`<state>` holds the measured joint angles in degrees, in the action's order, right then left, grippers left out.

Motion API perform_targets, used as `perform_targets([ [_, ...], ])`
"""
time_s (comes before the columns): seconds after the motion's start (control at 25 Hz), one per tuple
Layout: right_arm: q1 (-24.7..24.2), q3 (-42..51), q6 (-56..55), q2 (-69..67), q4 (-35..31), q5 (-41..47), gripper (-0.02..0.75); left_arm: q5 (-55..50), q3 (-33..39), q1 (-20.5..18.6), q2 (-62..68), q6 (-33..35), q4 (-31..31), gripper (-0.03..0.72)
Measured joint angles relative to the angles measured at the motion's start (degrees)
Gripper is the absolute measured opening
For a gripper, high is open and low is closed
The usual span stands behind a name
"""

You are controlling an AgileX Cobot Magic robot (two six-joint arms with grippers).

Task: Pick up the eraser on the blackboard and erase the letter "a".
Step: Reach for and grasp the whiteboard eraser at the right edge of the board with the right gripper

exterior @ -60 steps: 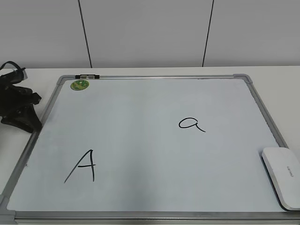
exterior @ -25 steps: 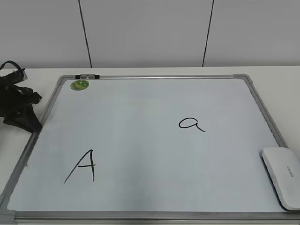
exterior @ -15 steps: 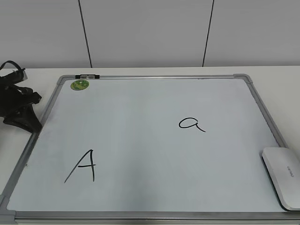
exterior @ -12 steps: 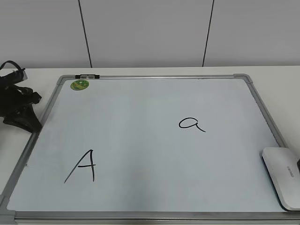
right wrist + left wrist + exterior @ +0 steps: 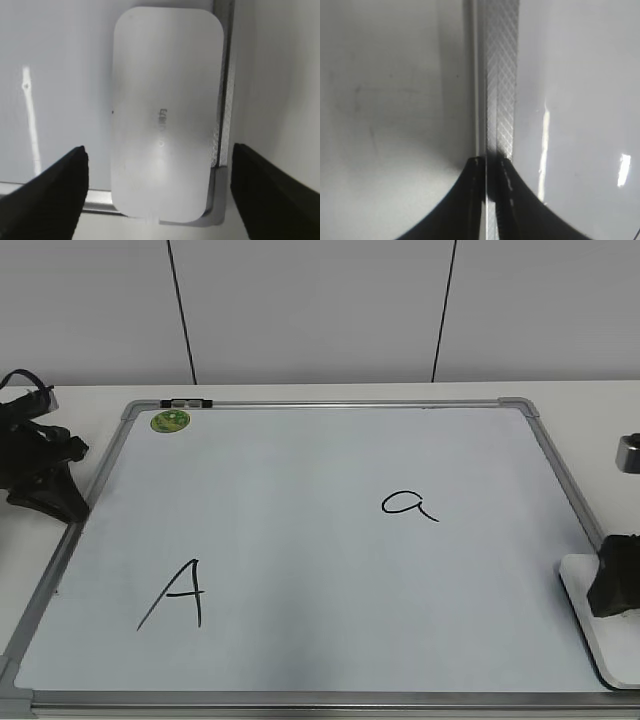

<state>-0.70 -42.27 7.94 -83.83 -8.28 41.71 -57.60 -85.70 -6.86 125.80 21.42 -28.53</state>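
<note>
White rounded eraser (image 5: 167,112) with faint grey lettering, right pincer (image 5: 159,187) spread wide above it, left pincer (image 5: 490,162) together

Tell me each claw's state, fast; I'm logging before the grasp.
Left claw: shut, empty, over the board frame.
Right claw: open, straddling the eraser, not gripping.

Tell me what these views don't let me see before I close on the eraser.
- Eraser underside: hidden in every view.
- Eraser lettering: too faint to read in the right wrist view.
- Height of the right claw above the eraser: unclear; the exterior view cuts it off at the frame edge.
- Left claw: tips close together over the blackboard frame; contact unclear.
- Letter "a": exterior view only.
</note>
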Motion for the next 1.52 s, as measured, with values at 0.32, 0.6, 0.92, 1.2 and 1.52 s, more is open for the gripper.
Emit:
perform_targets([
  [0.32,0.0,-0.11,0.0,-6.53,0.0,-5.21,0.666,-0.09,0.0,0.0,0.0,0.0,0.0,0.031],
  [0.6,0.45,-1.51,0.13,-10.41,-0.12,-5.9,0.661,-0.09,0.0,0.0,0.0,0.0,0.0,0.031],
  [0.92,2.32,-1.8,0.13,-11.15,0.89,-5.93,0.577,-0.09,0.0,0.0,0.0,0.0,0.0,0.031],
  [1.2,2.41,-1.8,0.13,-11.15,1.01,-5.93,0.545,-0.09,0.0,0.0,0.0,0.0,0.0,0.031],
  [1.52,2.54,-3.38,0.13,-11.26,1.11,-2.78,0.543,-0.09,0.0,0.0,0.0,0.0,0.1,0.031],
])
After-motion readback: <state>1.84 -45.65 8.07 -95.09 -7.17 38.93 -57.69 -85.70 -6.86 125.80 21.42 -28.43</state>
